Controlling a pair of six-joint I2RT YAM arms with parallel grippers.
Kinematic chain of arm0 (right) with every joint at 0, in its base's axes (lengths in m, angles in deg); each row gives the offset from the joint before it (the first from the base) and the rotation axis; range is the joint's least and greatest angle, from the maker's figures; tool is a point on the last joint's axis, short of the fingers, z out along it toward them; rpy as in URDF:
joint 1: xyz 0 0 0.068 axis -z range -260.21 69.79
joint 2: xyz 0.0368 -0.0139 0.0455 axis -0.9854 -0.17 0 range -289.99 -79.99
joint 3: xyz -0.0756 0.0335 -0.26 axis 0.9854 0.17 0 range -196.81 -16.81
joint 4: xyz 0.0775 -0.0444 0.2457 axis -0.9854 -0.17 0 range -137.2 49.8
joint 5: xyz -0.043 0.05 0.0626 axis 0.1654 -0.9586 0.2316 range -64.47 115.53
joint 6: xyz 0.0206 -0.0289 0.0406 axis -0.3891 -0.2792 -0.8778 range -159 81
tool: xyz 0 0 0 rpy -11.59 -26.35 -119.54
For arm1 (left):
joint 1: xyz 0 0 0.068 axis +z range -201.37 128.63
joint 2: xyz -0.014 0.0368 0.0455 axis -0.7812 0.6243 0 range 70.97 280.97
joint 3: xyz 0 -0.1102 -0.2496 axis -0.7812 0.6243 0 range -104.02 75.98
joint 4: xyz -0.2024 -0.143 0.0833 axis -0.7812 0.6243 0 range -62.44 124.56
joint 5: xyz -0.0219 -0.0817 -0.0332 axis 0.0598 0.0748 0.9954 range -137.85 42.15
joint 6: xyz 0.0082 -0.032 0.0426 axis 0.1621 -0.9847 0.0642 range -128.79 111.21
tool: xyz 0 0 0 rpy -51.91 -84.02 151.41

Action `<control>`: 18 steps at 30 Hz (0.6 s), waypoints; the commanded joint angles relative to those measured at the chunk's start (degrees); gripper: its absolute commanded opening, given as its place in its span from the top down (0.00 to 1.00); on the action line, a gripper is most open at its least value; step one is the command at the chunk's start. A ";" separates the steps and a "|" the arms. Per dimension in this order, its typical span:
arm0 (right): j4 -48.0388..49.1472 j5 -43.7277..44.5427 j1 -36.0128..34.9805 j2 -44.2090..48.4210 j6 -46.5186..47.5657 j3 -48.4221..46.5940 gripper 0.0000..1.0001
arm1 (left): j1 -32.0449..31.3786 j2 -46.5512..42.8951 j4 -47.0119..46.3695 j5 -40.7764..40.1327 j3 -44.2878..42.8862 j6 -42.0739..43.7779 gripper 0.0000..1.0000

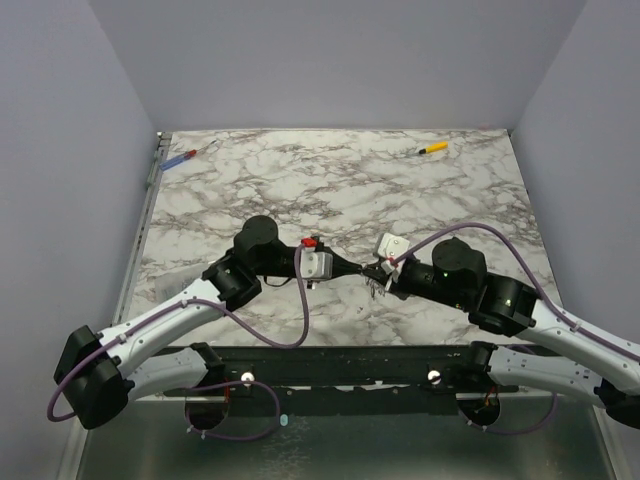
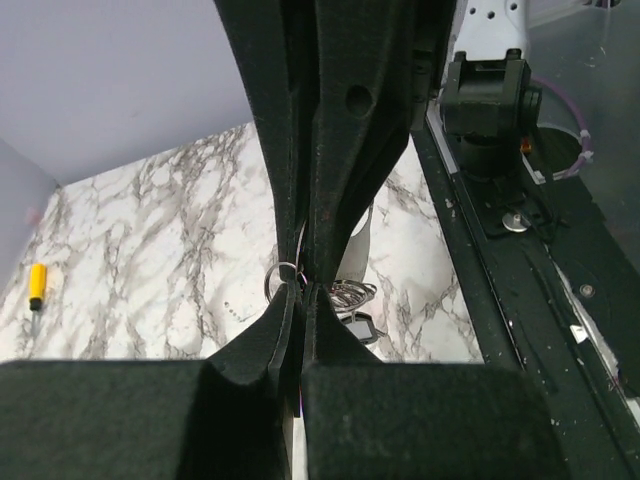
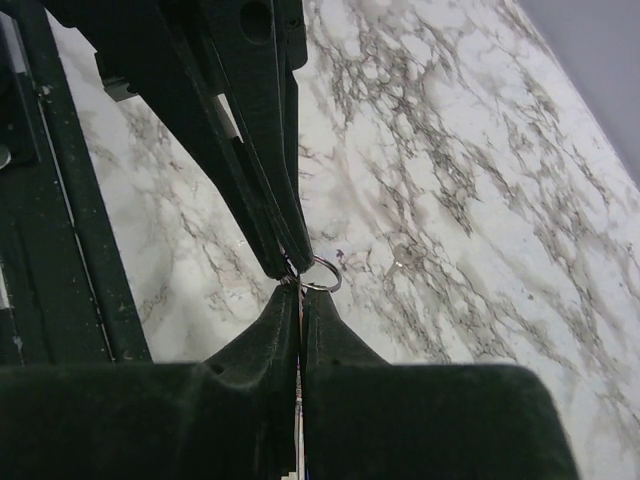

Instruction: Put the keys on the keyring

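L gripper [image 2: 300, 292] and R gripper [image 3: 300, 290] are both clenched, meeting tip-to-tip over the near half of the marble table [image 1: 300, 180]. The keyring [image 2: 283, 275] sits exactly at that meeting pt; which gripper pinches it, cannot tell. The keys [image 2: 352, 296] hang just beside it. Far back: yellow-handled tool [image 1: 433, 149] at right, blue-and-red tool [image 1: 183, 157] at left.

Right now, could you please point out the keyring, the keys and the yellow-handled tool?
keyring [image 3: 323, 258], right wrist view, top arc of the loop.
keys [image 2: 356, 250], left wrist view, pale flat blade.
yellow-handled tool [image 1: 434, 149], top external view, yellow handle.
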 commanded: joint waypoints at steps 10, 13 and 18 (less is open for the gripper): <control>-6.78 -2.51 0.64 -3.54 -4.25 -4.11 0.85 | -0.18 -5.24 15.30 6.29 -1.79 9.82 1.00; -8.75 0.88 0.62 -5.28 -4.94 -5.08 0.70 | -0.17 -4.87 18.92 6.26 -3.19 10.00 1.00; -8.47 5.03 0.64 -6.86 -6.10 -5.06 0.46 | -0.15 -3.58 22.35 5.66 -5.13 7.96 1.00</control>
